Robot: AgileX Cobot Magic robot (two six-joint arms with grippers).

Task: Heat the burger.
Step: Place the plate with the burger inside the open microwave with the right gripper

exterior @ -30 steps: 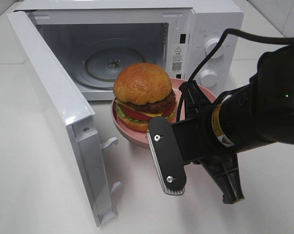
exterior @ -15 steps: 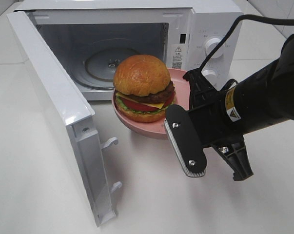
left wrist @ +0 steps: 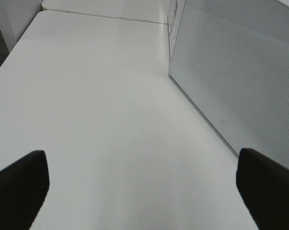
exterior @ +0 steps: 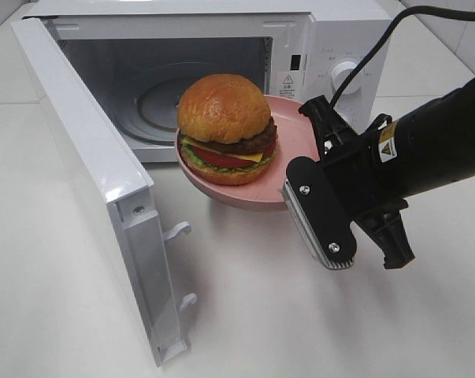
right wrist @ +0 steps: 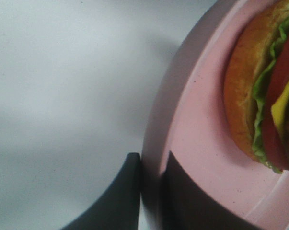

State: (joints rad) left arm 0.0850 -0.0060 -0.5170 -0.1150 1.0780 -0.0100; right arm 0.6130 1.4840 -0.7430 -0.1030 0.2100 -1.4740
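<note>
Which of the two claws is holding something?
The right gripper, pinching the rim of the round pink plate under the tall golden-bun burger; the left gripper stands open, holding nothing.

The right hand (exterior: 304, 161) holds plate (exterior: 245, 194) and burger (exterior: 225, 126) before the open microwave (exterior: 347, 39).

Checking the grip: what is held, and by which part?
The right gripper pinches the pink plate by its rim, burger on top; left gripper holds nothing.
</note>
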